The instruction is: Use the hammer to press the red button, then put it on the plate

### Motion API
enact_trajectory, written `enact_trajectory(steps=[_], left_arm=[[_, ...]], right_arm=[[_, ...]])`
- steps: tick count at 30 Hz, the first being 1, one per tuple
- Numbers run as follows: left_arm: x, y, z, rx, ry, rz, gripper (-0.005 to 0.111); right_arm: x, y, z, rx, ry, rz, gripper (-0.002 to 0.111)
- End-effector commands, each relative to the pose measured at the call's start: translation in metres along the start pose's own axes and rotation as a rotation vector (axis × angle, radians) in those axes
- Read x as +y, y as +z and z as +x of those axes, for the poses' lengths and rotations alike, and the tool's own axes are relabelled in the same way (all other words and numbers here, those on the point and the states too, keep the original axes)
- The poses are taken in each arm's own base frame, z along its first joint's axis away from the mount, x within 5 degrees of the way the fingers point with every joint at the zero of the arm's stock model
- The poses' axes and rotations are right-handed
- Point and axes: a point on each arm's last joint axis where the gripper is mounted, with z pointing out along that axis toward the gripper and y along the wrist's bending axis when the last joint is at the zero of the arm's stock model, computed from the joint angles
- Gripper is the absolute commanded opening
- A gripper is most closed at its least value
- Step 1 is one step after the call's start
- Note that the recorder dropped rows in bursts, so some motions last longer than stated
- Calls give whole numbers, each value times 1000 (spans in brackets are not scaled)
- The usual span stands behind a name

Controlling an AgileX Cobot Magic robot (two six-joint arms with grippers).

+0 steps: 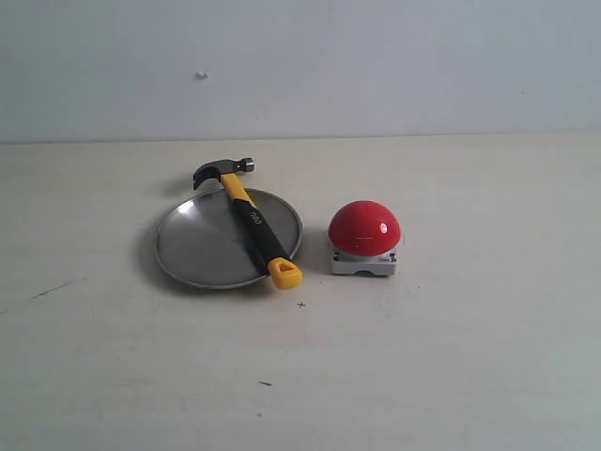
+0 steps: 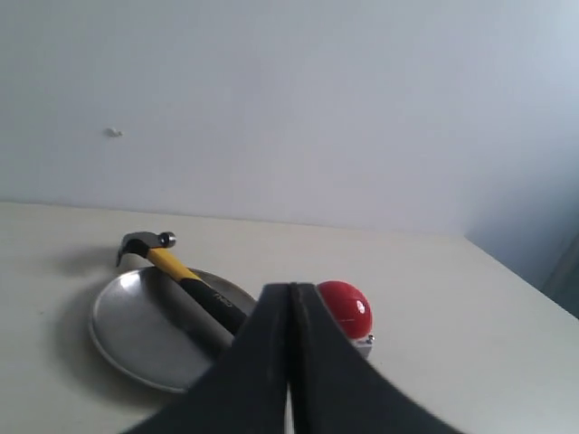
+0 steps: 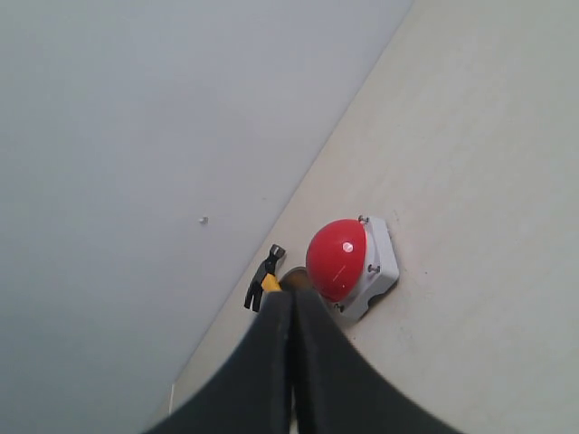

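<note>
Both left fingers (image 2: pixel 261 366) and right fingers (image 3: pixel 270 366) pinch closed, empty; rubber-sleeved hammer (image 1: pixel 252 222) crosses round brushed-metal plate (image 1: pixel 192 249).

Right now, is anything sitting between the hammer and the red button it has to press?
Nothing visible does. The hammer lies across the plate, and only a strip of table separates the plate's rim from the red button beside it.
</note>
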Motion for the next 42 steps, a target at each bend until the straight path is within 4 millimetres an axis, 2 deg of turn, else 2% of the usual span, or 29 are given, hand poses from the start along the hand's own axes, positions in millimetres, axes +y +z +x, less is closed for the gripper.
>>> enact_trajectory(steps=[1,32,34,38,39,42], left_arm=[[-3,-1,5,23,-21,50,0],[-3,-2,4,13,-23,50,0],[-3,-4,3,-14,34,58,0],[5,-4,11,-61,4,12,0],[8,-4,19,-87,1,16,0],[10,-3,28,-84,46,9,0]], right_arm=[[0,1,0,-3,-14,-4,0],[0,1,0,-3,-14,-4,0],[0,1,0,-3,-14,-4,0],[0,1,0,-3,-14,-4,0],[0,1,0,-3,-14,-4,0],[0,1,0,-3,-14,-4,0]])
